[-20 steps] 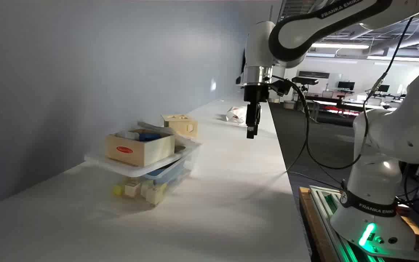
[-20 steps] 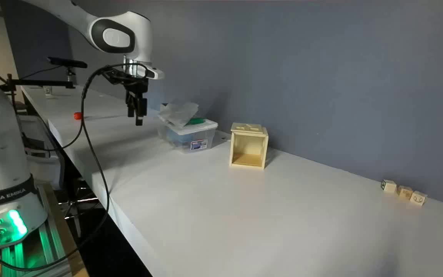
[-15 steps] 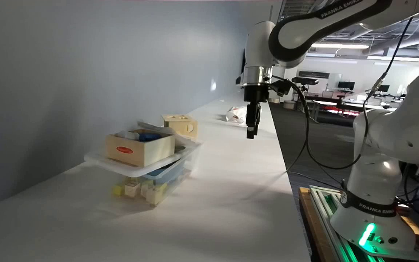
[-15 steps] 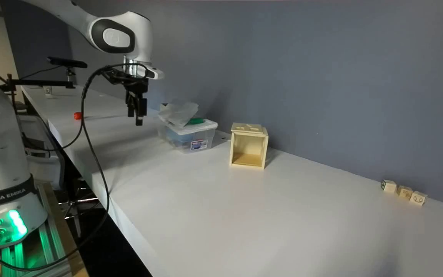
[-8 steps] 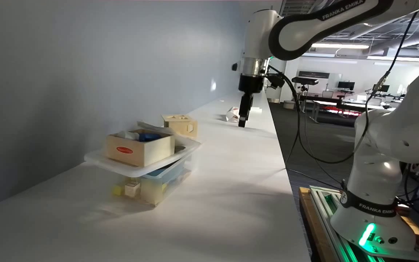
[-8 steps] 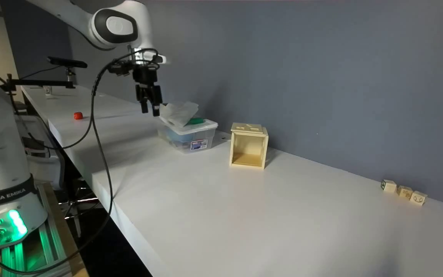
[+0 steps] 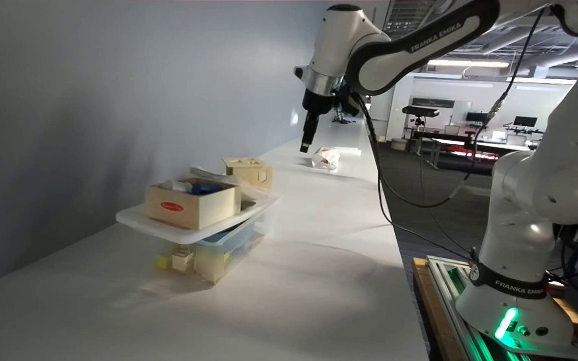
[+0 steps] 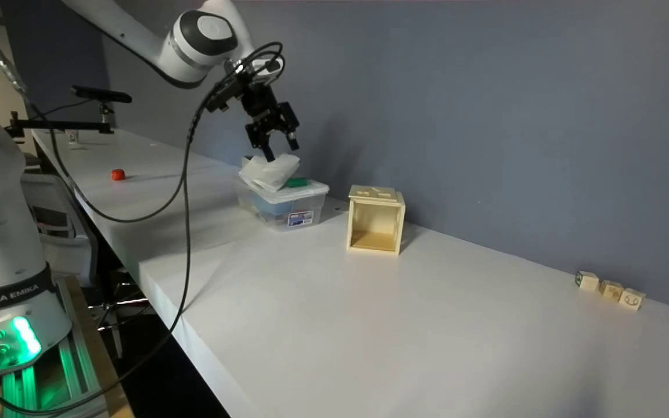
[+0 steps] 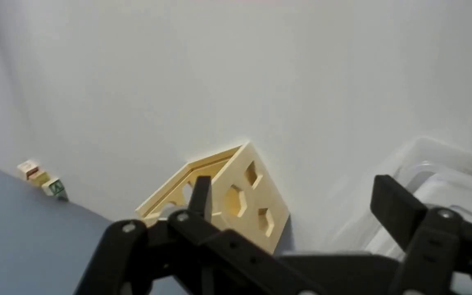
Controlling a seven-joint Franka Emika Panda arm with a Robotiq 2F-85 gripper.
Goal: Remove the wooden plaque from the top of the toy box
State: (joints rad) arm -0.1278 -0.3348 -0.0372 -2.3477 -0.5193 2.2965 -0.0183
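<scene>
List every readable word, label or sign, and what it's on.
"FRANKA EMIKA" on the forearm.
"FRANKA EMIKA" on the base band.
Too blurred: red oval label on the wooden tray.
Too blurred: printed label on the clear bin.
Too small: marks on the blocks.

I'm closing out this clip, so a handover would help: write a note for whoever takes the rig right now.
Gripper: open, empty, tilted in the air.
Plaque: appears to be the flat piece on top of the wooden box, which I take for the toy box. The wooden box stands apart from the bin; I can make out the plaque there.
Done: nothing removed; plaque not yet gripped.
Left: likely line up over the plaque, close on it, lift it off and set it aside.
</scene>
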